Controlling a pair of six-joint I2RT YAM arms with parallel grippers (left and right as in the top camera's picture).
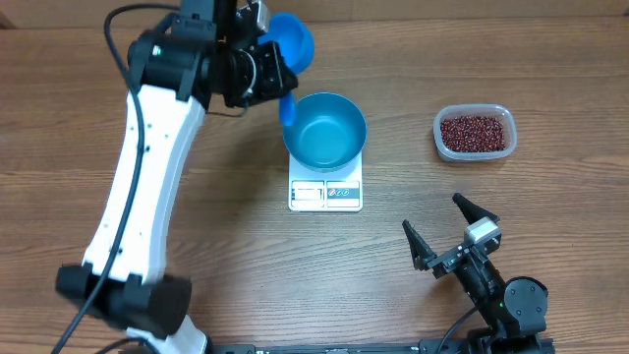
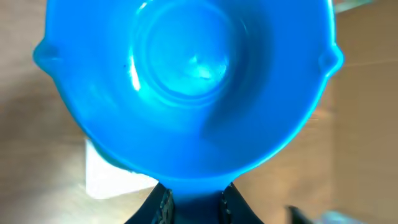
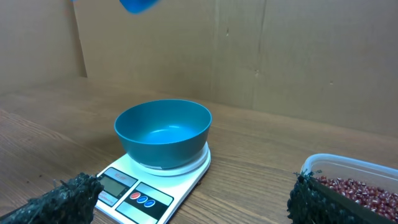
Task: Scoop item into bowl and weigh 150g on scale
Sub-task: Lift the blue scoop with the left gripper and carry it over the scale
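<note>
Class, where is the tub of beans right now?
In the overhead view, the clear tub of beans sits to the robot's right of the bowl and scale, apart from them, beyond the open right tool.

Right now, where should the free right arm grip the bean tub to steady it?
Pinch the near long wall of the clear tub at its rim, from above, one of the fingers outside, one inside: it is open-topped and the beans seem to lie below the rim. The open right gripper sits on that side.

Test lab: wooden table, cardboard backdrop
</note>
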